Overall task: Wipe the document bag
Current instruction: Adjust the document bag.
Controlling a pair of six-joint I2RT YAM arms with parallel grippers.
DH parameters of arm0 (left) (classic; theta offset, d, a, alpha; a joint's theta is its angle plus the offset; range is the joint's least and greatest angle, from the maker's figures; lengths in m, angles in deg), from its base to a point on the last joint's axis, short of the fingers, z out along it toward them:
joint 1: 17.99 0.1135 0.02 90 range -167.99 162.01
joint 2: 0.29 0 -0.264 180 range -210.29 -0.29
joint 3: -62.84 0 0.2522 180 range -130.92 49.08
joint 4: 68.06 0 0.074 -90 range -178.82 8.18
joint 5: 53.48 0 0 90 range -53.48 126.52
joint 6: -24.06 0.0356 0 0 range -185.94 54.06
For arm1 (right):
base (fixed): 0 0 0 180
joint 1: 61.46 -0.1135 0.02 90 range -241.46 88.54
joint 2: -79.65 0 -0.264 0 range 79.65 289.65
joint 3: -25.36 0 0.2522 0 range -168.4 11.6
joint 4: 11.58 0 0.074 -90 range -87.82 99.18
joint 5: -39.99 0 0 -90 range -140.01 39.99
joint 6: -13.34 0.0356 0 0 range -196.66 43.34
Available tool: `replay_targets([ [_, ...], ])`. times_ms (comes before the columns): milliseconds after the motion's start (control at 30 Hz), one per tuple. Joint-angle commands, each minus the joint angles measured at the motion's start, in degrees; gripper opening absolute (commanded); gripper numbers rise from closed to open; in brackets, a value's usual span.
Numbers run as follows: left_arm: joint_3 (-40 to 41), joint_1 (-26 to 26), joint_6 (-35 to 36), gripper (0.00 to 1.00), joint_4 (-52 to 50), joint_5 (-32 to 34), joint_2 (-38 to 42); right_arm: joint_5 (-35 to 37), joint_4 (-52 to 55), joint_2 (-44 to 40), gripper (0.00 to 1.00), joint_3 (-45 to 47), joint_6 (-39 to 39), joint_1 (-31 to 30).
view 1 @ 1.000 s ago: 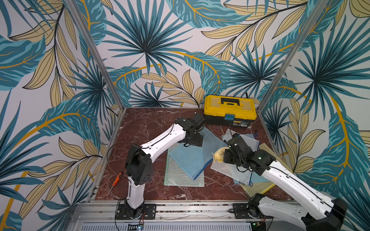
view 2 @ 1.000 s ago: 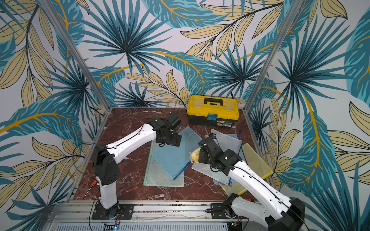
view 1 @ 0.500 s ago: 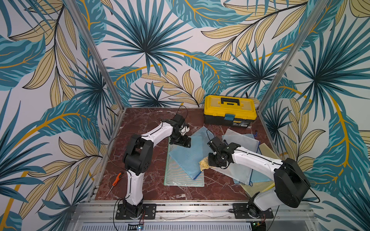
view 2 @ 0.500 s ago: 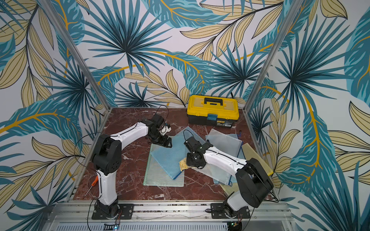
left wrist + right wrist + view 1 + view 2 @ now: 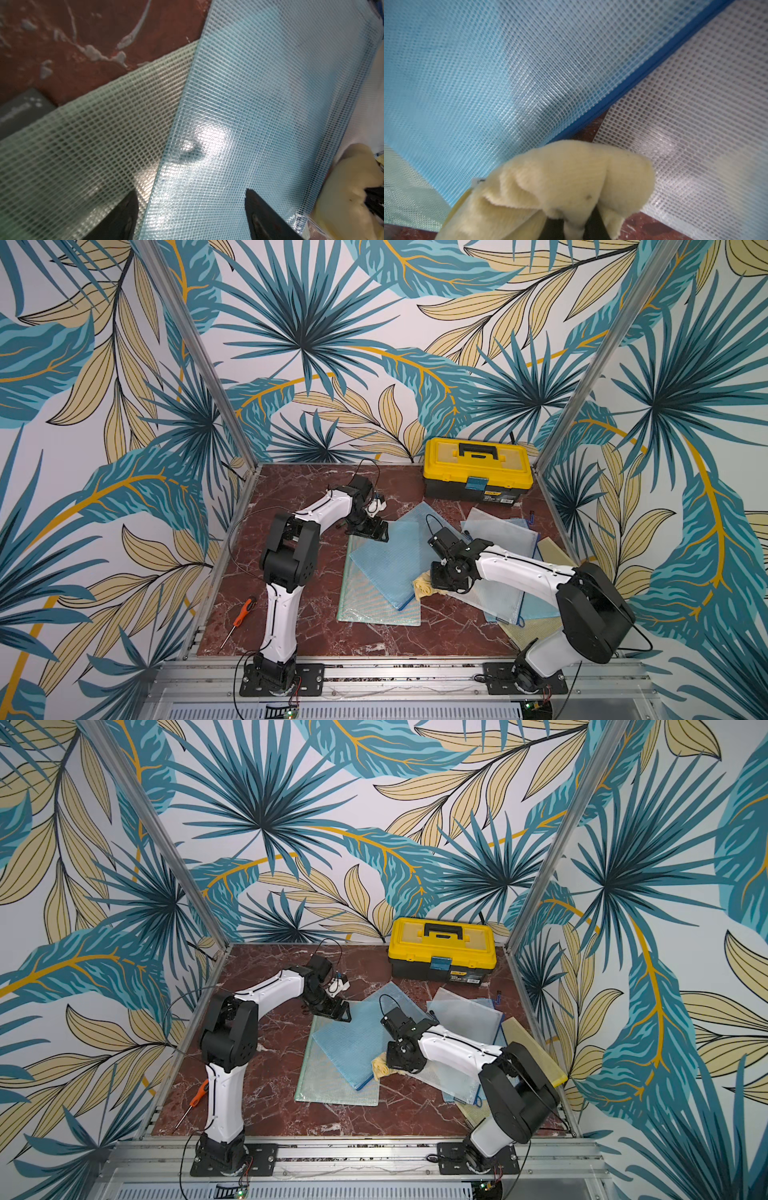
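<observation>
While your right gripper [image 5: 574, 227] is pinched tight on the yellow cloth [image 5: 560, 182], its jaws pressed together with the fabric bunched around them, the blue document bag [image 5: 488, 72] lies directly ahead of it. The cloth's front fold sits at the bag's dark-blue zip edge [image 5: 643, 67], though whether it presses on the mesh you cannot tell. Just beside that gripper lies a clear mesh bag [image 5: 695, 114], and a strip of the red marble desk [image 5: 645, 228] shows by the cloth. Your left gripper [image 5: 190, 201] stands spread, nothing between its jaws, at the blue bag's opposite edge. One fingertip [image 5: 261, 214] is over the blue mesh, the other over a pale green bag [image 5: 72, 145] lying underneath. In both top views the blue bag [image 5: 386, 560] [image 5: 353, 1048] spans the gap between the two grippers, flat and skewed across the green one. A yellow toolbox [image 5: 478, 468] stands well beyond both grippers at the back wall, and an orange-handled screwdriver [image 5: 242, 611] lies well apart from them — near the left arm's base.
</observation>
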Motion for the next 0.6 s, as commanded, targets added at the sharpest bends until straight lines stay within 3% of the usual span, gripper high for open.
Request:
replay_targets([
  [0,-1.6,0.0,2.3,0.82,0.4,-2.2,0.4,-0.9,-0.8,1.8,0.00,1.5,-0.4,0.1],
  [400,-0.2,0.9,2.3,0.81,0.5,5.4,-4.4,-1.7,-0.2,2.0,0.00,1.0,-1.2,0.2],
  [567,0.2,1.4,3.0,0.72,0.4,-4.5,-4.6,-1.6,0.2,2.0,0.00,1.1,-1.4,0.2],
])
